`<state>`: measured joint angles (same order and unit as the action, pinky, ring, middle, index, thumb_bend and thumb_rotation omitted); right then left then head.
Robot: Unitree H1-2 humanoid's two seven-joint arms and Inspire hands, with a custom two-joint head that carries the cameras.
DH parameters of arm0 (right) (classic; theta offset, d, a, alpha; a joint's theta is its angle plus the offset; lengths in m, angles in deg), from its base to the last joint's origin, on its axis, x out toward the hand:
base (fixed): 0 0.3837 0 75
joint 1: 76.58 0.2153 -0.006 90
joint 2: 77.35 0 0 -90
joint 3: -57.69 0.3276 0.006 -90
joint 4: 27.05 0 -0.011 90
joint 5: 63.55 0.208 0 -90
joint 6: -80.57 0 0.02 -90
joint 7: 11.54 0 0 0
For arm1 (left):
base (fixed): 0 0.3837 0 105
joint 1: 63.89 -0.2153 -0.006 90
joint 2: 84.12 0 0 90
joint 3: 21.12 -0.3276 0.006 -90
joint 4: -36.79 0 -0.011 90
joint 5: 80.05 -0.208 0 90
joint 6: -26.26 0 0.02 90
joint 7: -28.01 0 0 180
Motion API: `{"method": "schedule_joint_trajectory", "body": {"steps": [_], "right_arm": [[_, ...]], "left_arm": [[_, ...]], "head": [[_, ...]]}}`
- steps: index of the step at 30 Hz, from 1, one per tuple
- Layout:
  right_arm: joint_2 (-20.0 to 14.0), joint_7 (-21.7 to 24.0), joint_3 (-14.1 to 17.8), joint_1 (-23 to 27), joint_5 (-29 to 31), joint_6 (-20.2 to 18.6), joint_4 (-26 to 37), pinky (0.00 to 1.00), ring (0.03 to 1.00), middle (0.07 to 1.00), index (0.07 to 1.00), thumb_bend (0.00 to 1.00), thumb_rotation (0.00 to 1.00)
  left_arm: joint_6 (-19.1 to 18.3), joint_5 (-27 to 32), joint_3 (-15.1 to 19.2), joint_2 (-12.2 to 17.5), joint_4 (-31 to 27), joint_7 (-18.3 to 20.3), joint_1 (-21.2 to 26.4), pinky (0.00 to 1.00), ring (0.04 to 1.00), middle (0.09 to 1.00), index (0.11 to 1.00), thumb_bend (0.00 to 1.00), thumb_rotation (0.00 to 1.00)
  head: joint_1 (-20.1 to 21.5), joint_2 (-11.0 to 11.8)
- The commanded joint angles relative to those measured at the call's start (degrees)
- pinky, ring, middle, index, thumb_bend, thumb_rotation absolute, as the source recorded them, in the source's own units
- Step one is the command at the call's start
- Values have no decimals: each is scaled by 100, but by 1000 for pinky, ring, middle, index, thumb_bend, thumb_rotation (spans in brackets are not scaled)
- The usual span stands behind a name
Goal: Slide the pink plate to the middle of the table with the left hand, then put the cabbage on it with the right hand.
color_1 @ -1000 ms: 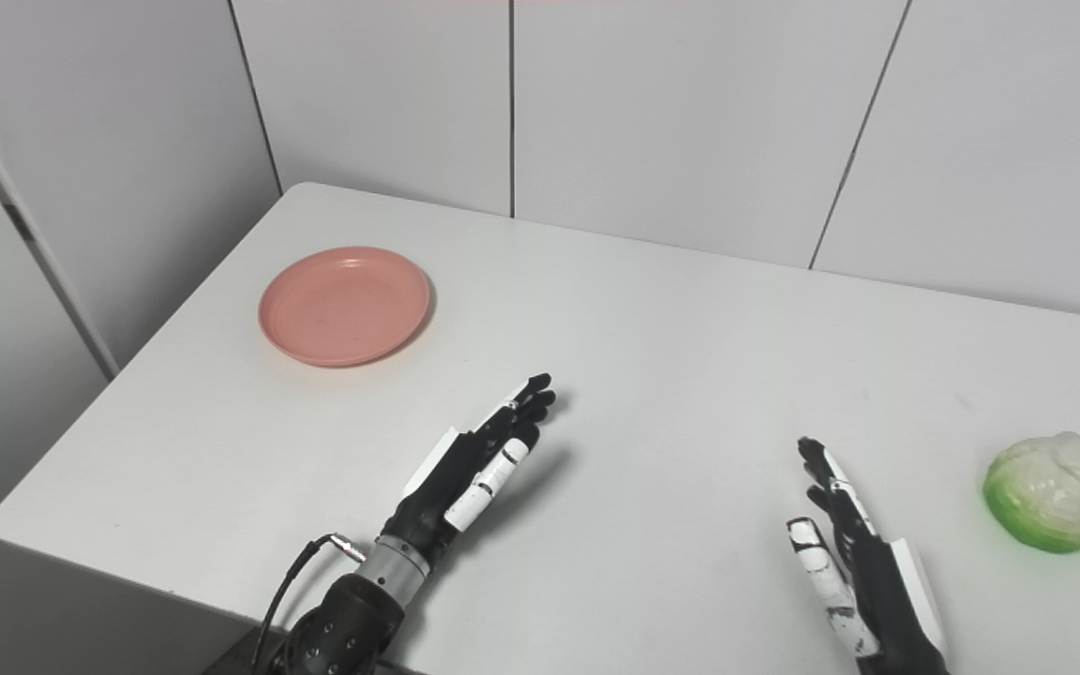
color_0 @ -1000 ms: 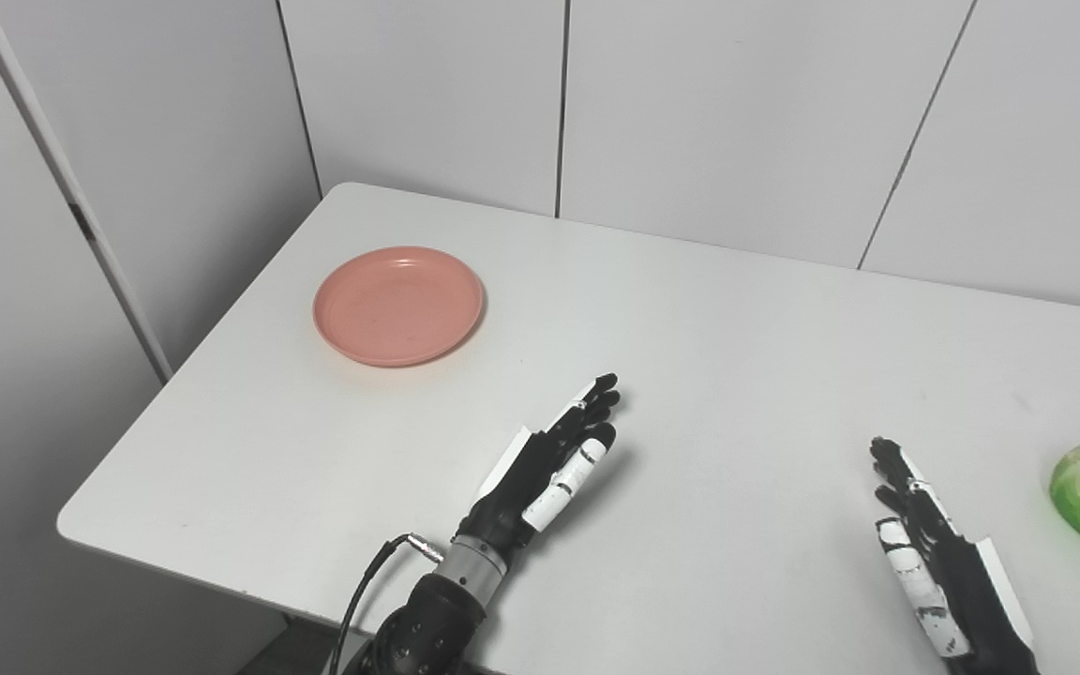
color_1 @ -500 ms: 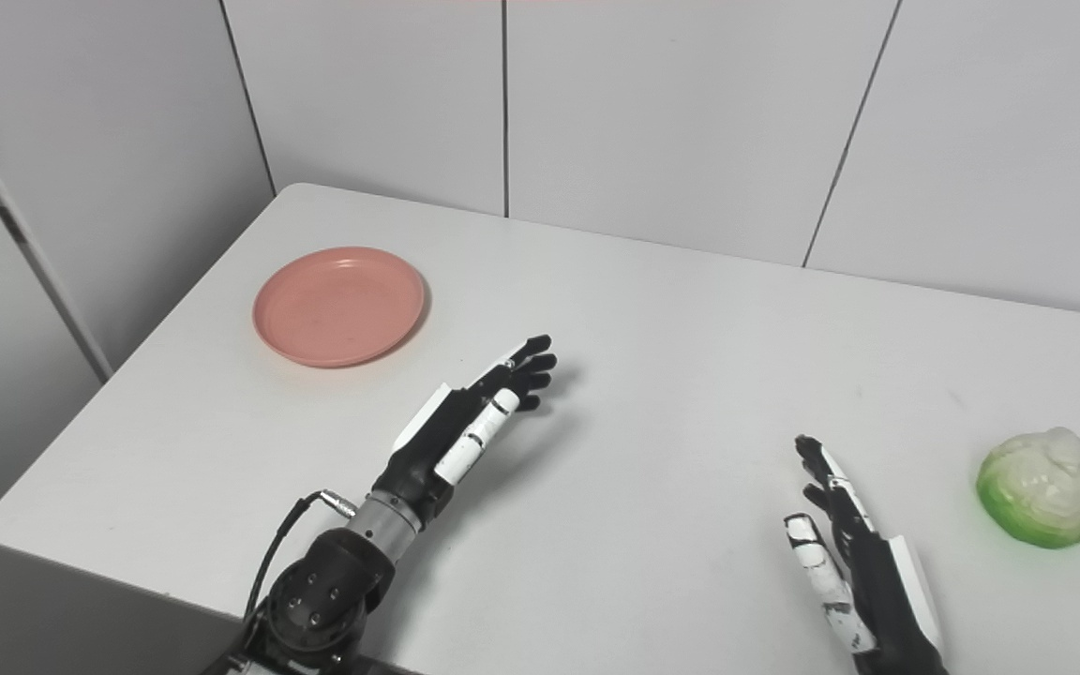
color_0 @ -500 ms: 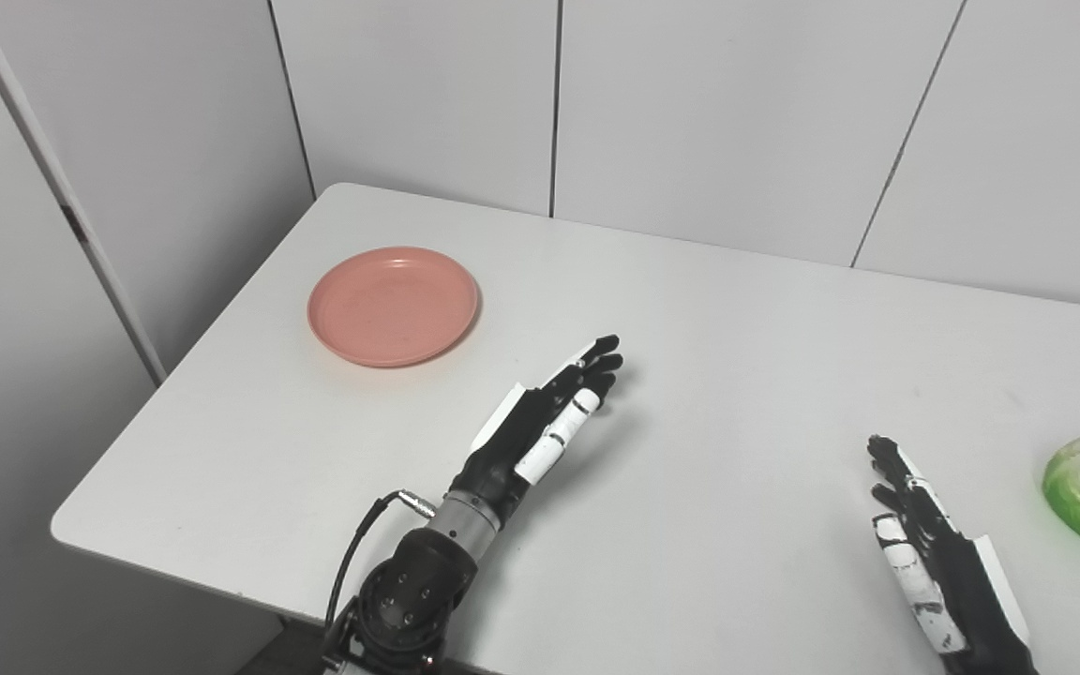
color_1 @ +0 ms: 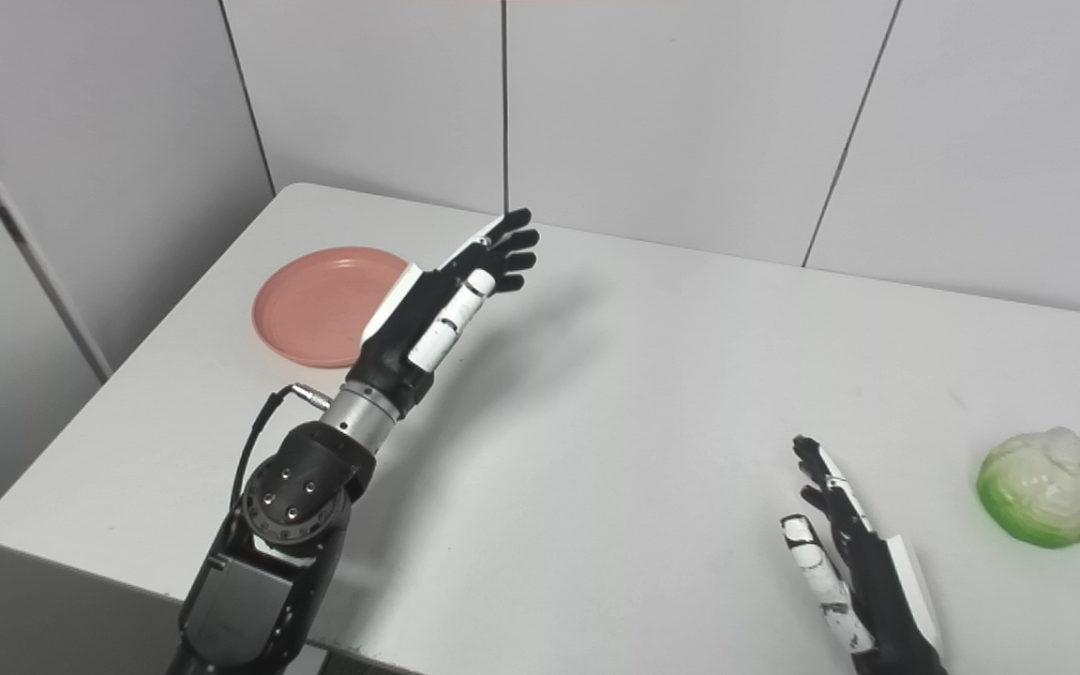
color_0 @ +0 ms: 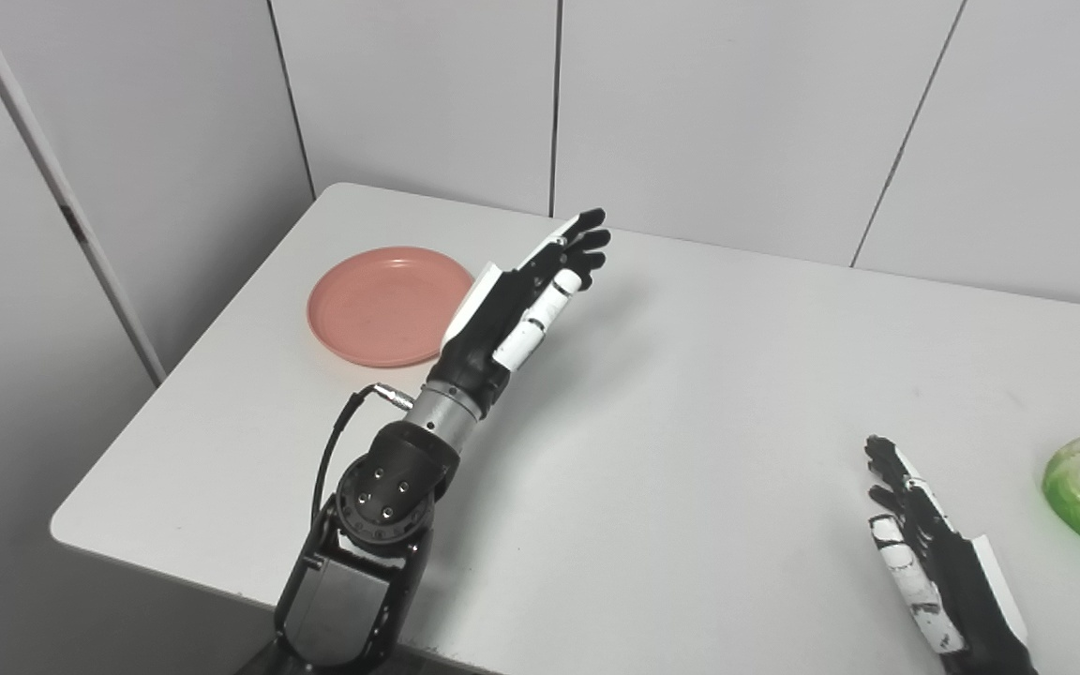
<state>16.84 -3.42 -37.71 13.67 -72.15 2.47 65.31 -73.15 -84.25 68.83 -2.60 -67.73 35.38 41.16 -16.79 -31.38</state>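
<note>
Nearest the camera, the right hand (color_1: pixel 854 567) waits low over the white table (color_1: pixel 652 441), fingers straight and loosely apart, holding nothing; it sits where it did a second ago. Just to its right, near the table's right edge, lies the green-and-white cabbage (color_1: pixel 1046 487), untouched and well apart from the plate. Farther in, the left hand (color_0: pixel 526 295) has changed most — within the last second it has risen off the tabletop and swung forward and up, so that it now hangs in the air with fingers extended and slightly spread, empty, its back edge overlapping the right rim of the pink plate (color_0: pixel 376 305) in view. Whether it touches the plate I cannot tell; it looks raised above it. The plate sits at the far left — the slide has not begun, and the hand seems to be setting up to reach it.
</note>
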Motion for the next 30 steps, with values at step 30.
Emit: {"method": "schedule_joint_trajectory", "body": {"steps": [30], "right_arm": [[-18, 27, -3, -86, 113, 64, -219, 915, 942, 938, 923, 339, 1000]], "left_arm": [[27, 724, 1405, 1060, 1300, -473, 1323, 911, 909, 923, 918, 425, 972]], "head": [[-167, 49]]}}
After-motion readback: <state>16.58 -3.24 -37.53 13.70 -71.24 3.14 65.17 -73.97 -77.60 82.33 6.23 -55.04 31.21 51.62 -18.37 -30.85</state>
